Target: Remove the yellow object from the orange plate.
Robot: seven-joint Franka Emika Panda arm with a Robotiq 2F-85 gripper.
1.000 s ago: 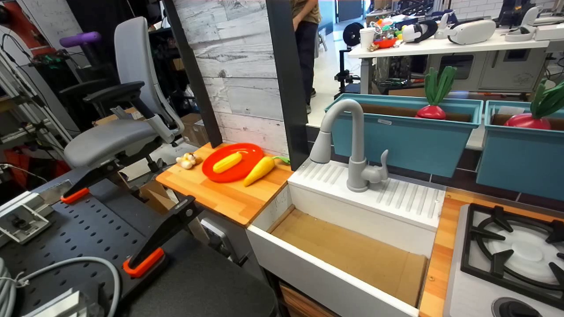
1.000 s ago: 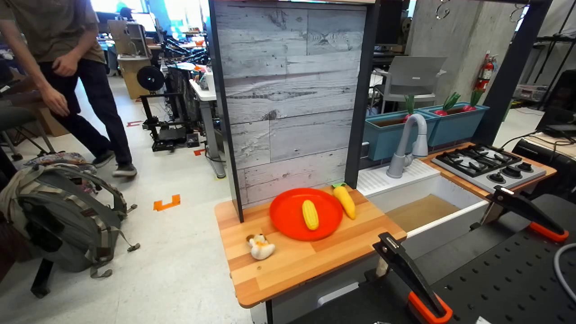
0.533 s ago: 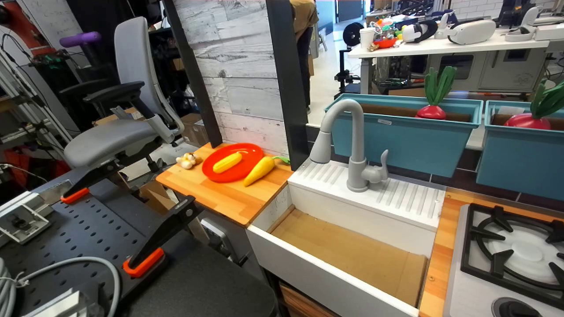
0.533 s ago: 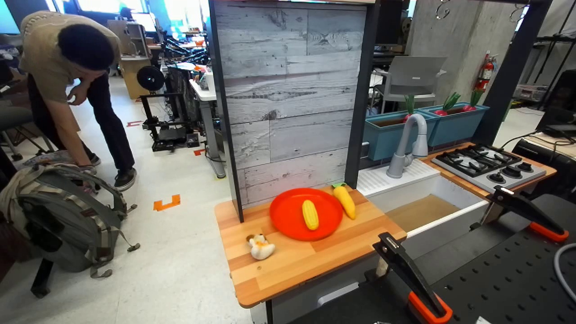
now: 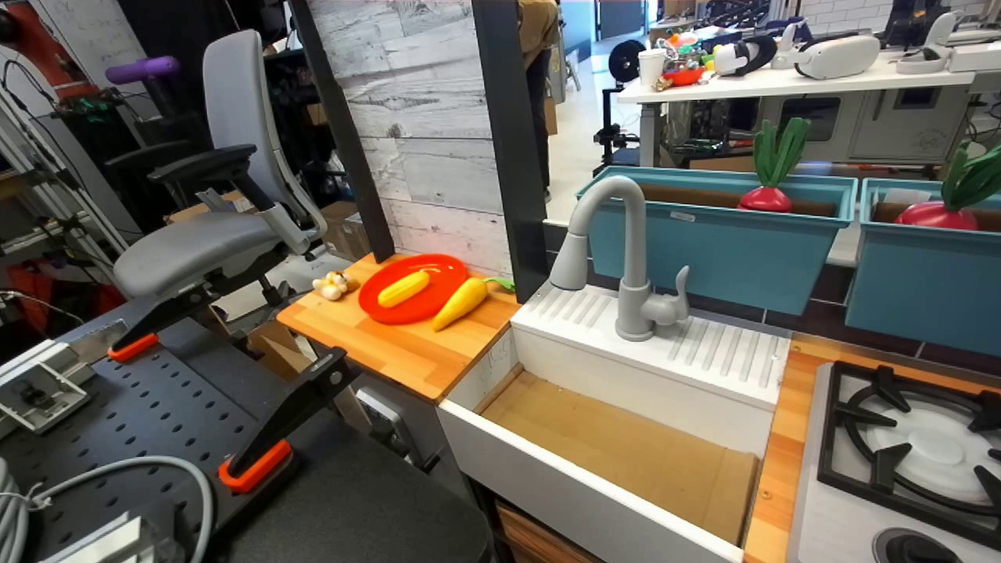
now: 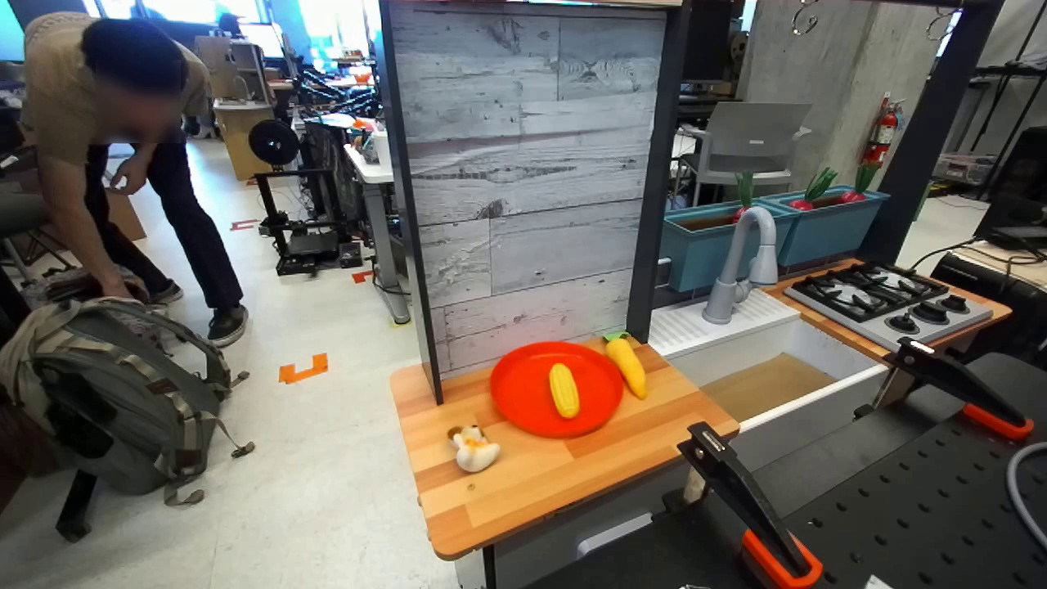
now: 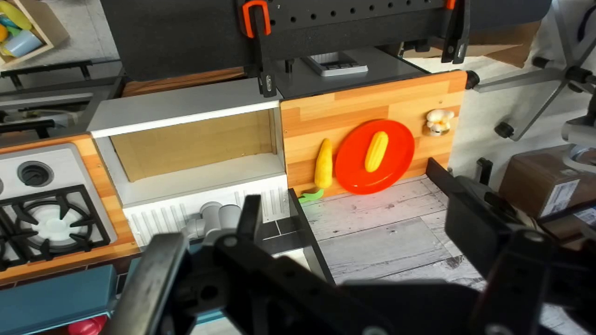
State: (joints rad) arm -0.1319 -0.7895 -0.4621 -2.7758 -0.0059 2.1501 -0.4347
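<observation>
The yellow object, a corn cob, lies on the orange plate in both exterior views (image 5: 403, 289) (image 6: 563, 391) and in the wrist view (image 7: 376, 151). The orange-red plate (image 6: 522, 384) rests flat on the wooden counter; it also shows in the wrist view (image 7: 351, 160) and in an exterior view (image 5: 442, 272). My gripper (image 7: 357, 207) shows only in the wrist view, open and empty, its fingers wide apart. It appears well above the counter, with corn and plate beyond the fingertips. The arm is out of view in both exterior views.
A yellow pepper-like vegetable (image 7: 324, 165) with a green stem lies beside the plate, near the sink. A garlic-like item (image 6: 474, 448) lies on the plate's other side. A wood-patterned wall panel (image 6: 532, 180) stands behind the counter. The sink (image 5: 610, 500) with a grey faucet (image 5: 633, 258) adjoins it.
A person in the background has bent down beside the backpack. The corn, plate and other counter items have not moved.
</observation>
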